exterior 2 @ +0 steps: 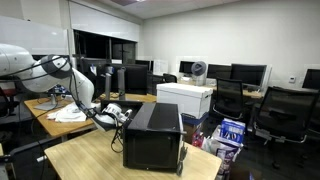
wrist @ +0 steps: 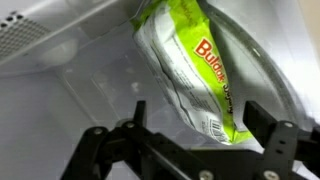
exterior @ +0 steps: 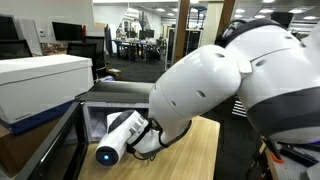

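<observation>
The hand [wrist: 196, 118] is hanging spread wide, with the snack bag [wrist: 188, 65] sitting straight ahead between its fingers, probably leaning lengthwise.

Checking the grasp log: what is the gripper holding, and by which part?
Nothing, it seems. The gripper stands open, its fingers apart on either side of the lower end of the green packet, neither visibly clamping it.
</observation>
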